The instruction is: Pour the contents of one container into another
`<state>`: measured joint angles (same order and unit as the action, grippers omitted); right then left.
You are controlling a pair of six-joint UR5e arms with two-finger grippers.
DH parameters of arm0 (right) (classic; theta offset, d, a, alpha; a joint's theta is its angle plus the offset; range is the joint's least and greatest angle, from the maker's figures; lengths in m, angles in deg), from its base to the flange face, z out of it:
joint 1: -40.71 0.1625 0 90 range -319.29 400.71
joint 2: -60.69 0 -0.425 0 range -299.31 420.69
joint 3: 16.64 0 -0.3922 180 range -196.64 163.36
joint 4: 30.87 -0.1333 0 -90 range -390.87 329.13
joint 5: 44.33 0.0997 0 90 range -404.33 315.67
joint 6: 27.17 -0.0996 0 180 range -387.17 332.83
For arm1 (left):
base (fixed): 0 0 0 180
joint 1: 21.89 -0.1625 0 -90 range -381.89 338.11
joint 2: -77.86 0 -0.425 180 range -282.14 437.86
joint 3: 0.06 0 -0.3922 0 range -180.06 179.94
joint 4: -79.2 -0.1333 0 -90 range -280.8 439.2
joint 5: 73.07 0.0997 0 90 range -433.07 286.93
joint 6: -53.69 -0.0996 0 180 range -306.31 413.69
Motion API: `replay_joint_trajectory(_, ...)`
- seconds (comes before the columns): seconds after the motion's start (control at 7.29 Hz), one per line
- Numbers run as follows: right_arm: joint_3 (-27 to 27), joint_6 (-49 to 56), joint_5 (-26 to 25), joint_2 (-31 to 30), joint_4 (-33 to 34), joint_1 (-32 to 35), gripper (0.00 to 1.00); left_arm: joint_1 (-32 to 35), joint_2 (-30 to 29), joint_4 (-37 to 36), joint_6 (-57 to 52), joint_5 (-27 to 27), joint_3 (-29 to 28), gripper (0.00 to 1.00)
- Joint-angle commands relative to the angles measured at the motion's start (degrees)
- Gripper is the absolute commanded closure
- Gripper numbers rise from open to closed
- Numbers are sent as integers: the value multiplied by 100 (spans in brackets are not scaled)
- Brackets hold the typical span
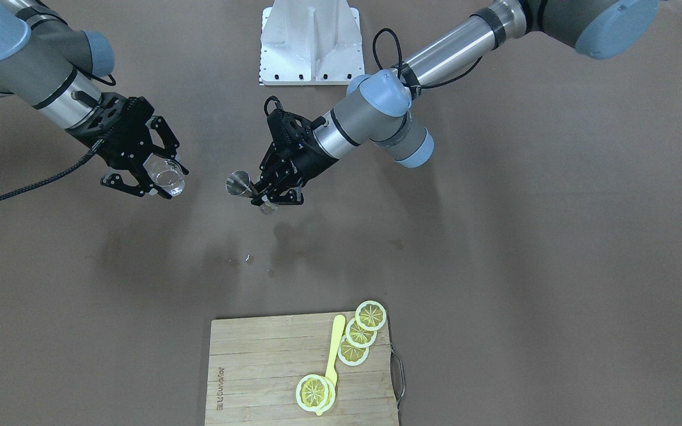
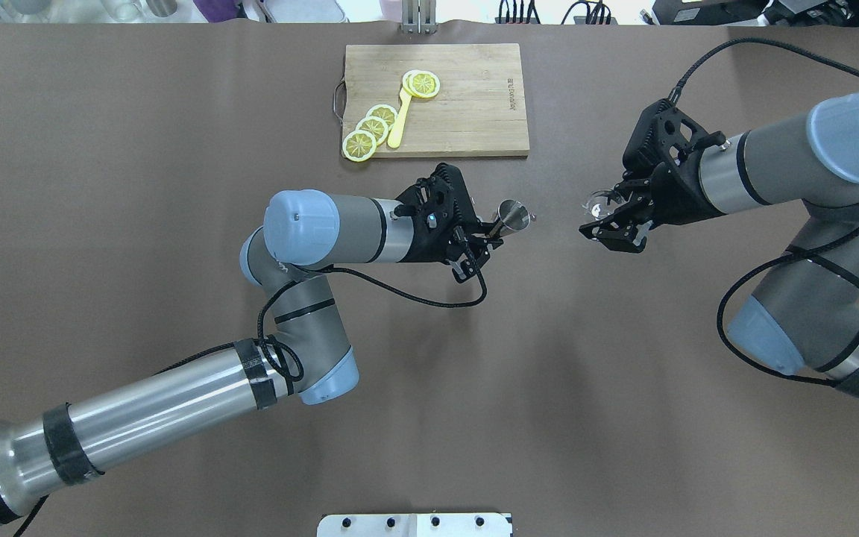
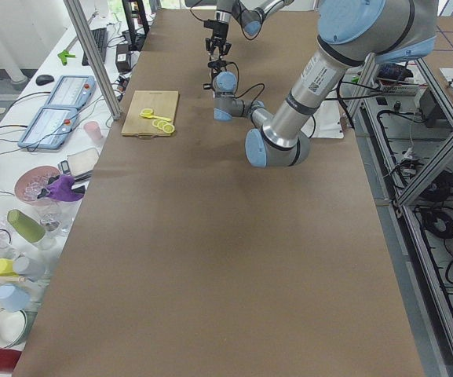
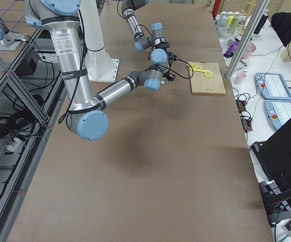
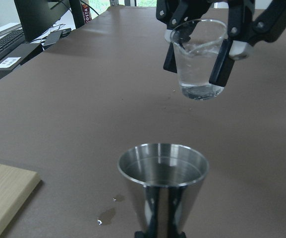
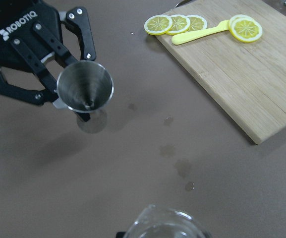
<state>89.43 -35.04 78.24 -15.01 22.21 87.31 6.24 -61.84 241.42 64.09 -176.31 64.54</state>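
Note:
My left gripper (image 2: 491,233) is shut on the waist of a steel jigger (image 2: 511,216), held upright above the table's middle. From the right wrist view the jigger (image 6: 85,89) shows a bare metal inside. My right gripper (image 2: 608,212) is shut on a clear glass cup (image 2: 599,203), also lifted off the table. In the left wrist view the cup (image 5: 198,59) hangs beyond the jigger (image 5: 162,183), upright, with a little clear liquid at its bottom. A gap separates the two containers. In the front-facing view the cup (image 1: 166,173) is left of the jigger (image 1: 239,183).
A wooden cutting board (image 2: 474,97) lies at the table's far edge, carrying lemon slices (image 2: 373,127) and a yellow spoon (image 2: 400,123). Small wet spots (image 1: 246,258) mark the brown table under the jigger. The robot's white base plate (image 1: 311,44) is at the near edge.

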Motion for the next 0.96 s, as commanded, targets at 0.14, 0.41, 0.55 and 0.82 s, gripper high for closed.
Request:
replay_joint_trajectory(0.14,809,892,-14,116,1885,-150,100,-177,-232,3,-3,164,-244,100)
replay_joint_trajectory(0.41,775,893,-83,178,1960,-213,100,-212,-329,3,-91,199,-308,100)
replay_joint_trajectory(0.55,775,910,-75,248,2161,-213,100,-221,-347,20,-91,199,-299,100)
replay_joint_trajectory(0.82,801,988,-14,651,3055,-152,100,-221,-356,47,-82,199,-299,100)
